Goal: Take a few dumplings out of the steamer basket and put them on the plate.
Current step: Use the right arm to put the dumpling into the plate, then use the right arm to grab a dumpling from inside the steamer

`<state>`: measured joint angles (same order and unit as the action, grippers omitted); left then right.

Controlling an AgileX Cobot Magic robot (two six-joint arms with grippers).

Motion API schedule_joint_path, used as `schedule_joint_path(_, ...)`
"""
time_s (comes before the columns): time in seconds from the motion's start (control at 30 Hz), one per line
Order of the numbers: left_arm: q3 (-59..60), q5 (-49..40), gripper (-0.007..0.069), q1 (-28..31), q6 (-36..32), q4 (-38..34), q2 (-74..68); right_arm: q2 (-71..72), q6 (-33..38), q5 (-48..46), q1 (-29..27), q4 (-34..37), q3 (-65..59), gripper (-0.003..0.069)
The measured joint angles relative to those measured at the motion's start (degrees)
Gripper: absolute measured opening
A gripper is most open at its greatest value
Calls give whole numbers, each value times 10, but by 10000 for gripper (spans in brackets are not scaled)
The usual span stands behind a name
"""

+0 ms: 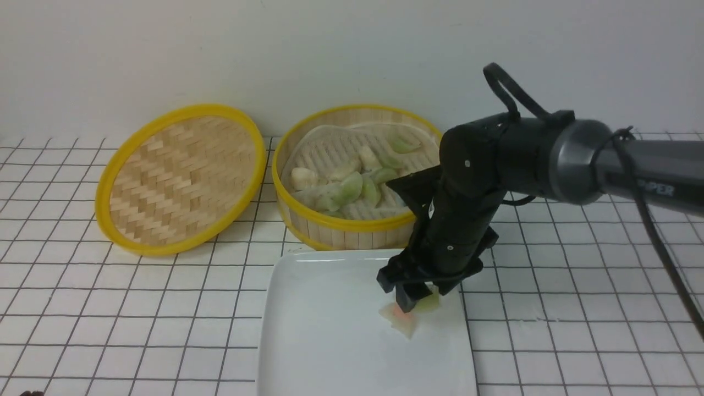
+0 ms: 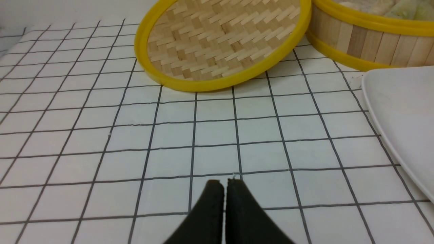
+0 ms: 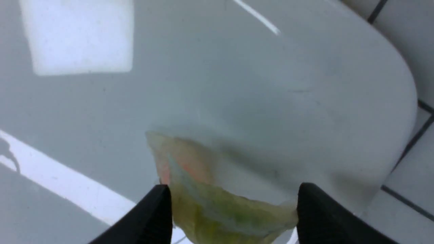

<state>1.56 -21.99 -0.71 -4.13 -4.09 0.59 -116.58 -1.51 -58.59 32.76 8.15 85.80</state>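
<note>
The steamer basket (image 1: 341, 223) stands at the back and holds several pale green and whitish dumplings (image 1: 346, 187). The white plate (image 1: 330, 330) lies in front of it. My right gripper (image 1: 421, 297) is low over the plate's right part. In the right wrist view, my right gripper (image 3: 232, 188) has its jaws wide apart. A pale green dumpling (image 3: 223, 213) lies on the plate (image 3: 271, 84) between them, reaching both fingers. A dumpling with a pink-orange centre (image 3: 183, 159) lies against it, also seen from the front (image 1: 400, 319). My left gripper (image 2: 223, 183) is shut and empty, above the tiles.
The flat woven lid (image 1: 181, 176) leans tilted at the back left, beside the basket. In the left wrist view the lid (image 2: 220, 44), the basket wall (image 2: 366, 40) and the plate's left edge (image 2: 400, 112) lie ahead of the left gripper. A white wall is behind.
</note>
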Motion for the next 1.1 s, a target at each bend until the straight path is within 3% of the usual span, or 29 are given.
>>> schedule_joint_path(0.2,0,0,-6,0,0,0,0,0,-3,-36,-3,-11,88,568)
schedule_joint_path(0.37,0,0,-6,0,0,0,0,-15,-1,-41,-23,-22,204,594)
schedule_joint_path(0.63,0,0,-6,0,0,0,0,-178,27,-22,-78,-32,443,553)
schedule_joint_path(0.8,0,0,-6,0,0,0,0,-289,50,-22,-82,-33,545,538)
schedule_joint_path(0.93,0,0,-6,0,0,0,0,-331,65,-23,-82,-32,577,524)
schedule_joint_path(1.1,0,0,-6,0,0,0,0,-341,70,-7,-82,-53,585,429)
